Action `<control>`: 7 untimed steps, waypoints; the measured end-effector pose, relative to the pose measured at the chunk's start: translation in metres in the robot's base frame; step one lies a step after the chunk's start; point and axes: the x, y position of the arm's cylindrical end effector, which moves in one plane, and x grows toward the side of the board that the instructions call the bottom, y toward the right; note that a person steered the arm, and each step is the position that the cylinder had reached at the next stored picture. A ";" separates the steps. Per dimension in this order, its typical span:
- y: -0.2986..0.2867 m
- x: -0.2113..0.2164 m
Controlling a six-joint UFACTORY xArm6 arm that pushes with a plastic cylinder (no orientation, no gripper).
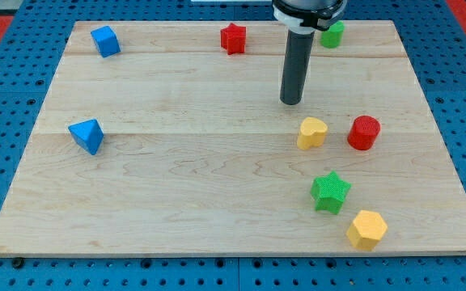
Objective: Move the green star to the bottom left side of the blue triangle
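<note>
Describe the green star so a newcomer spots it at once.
Start at the wooden board's bottom right area. Beside the yellow hexagon near the bottom edge, up-left and almost touching it, sits the green star. It is the only star-pointed green block; the other green block is at the view's top.

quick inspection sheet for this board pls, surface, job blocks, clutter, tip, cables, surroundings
surface: pale wooden board, flat, blocks spread over it
job's things: green star low on the view's right; blue triangle at the view's left, far from the star
clutter: yellow hexagon close beside the star; yellow heart and red cylinder above the star; blue cube, red star and a green block along the view's top
gripper: none; my tip is over bare board just up-left of the yellow heart, touching no block
cables: nothing seen
surroundings: blue perforated base around the board
</note>
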 end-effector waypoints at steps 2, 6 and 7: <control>0.013 0.000; 0.070 0.002; 0.104 0.016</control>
